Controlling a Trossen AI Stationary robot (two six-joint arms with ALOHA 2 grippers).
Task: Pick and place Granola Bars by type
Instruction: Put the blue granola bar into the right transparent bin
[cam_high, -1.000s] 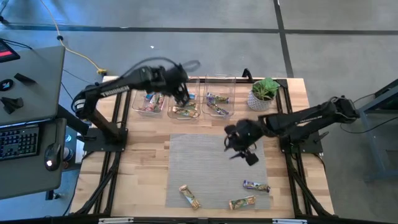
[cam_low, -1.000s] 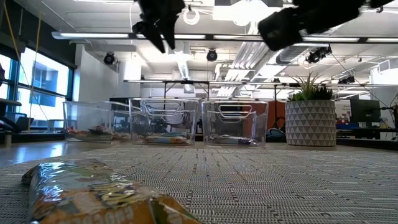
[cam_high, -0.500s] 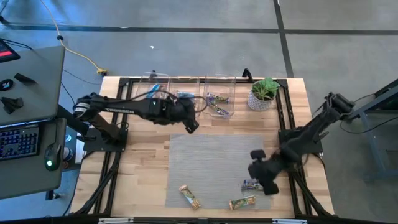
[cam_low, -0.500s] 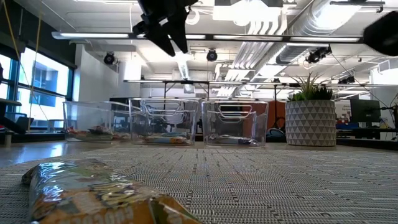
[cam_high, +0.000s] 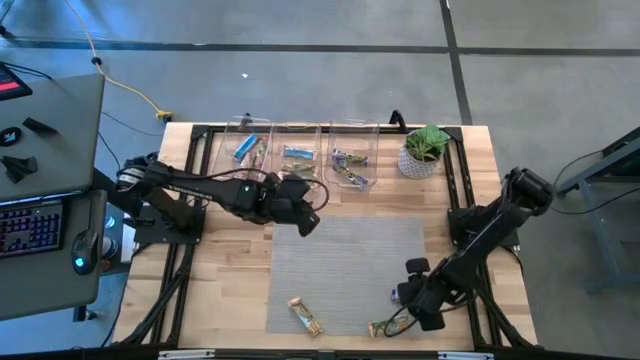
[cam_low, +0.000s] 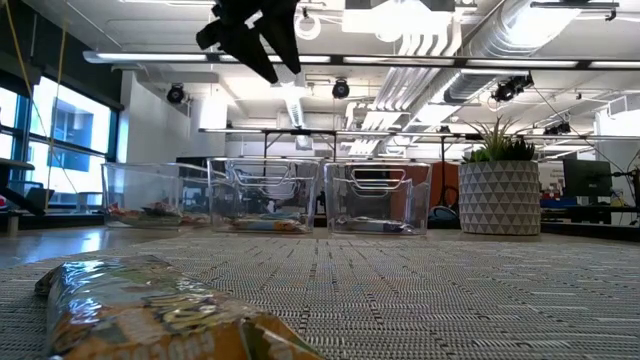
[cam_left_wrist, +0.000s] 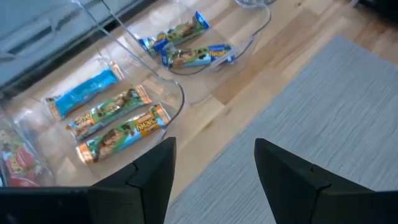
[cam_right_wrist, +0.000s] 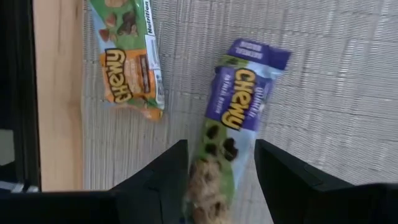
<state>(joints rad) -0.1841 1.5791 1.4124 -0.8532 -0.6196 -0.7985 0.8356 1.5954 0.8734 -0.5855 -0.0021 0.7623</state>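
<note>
On the grey mat (cam_high: 340, 260), near its front edge, lie a purple-wrapped granola bar (cam_right_wrist: 239, 106), a green-orange one (cam_right_wrist: 127, 68) beside it and another green-orange one (cam_high: 306, 316) farther left. My right gripper (cam_right_wrist: 221, 186) hangs open just over the purple bar, one finger on either side of its near end. My left gripper (cam_high: 310, 222) is open and empty above the mat's far left corner, in front of the bins. The bins hold sorted bars: blue (cam_left_wrist: 84, 93), green-orange (cam_left_wrist: 124, 134) and purple (cam_left_wrist: 196, 55).
Three clear bins (cam_high: 298, 158) stand in a row at the table's far edge, with a potted plant (cam_high: 425, 150) to their right. The black frame rails run along the table's sides. In the low view a green-orange bar (cam_low: 150, 310) fills the foreground.
My left gripper has come away from above the bins toward the near edge and sunk a little, now over the mat's far left corner. My right gripper has swung from the mat's middle right to its near right part, turned and dropped over the purple bar.
</note>
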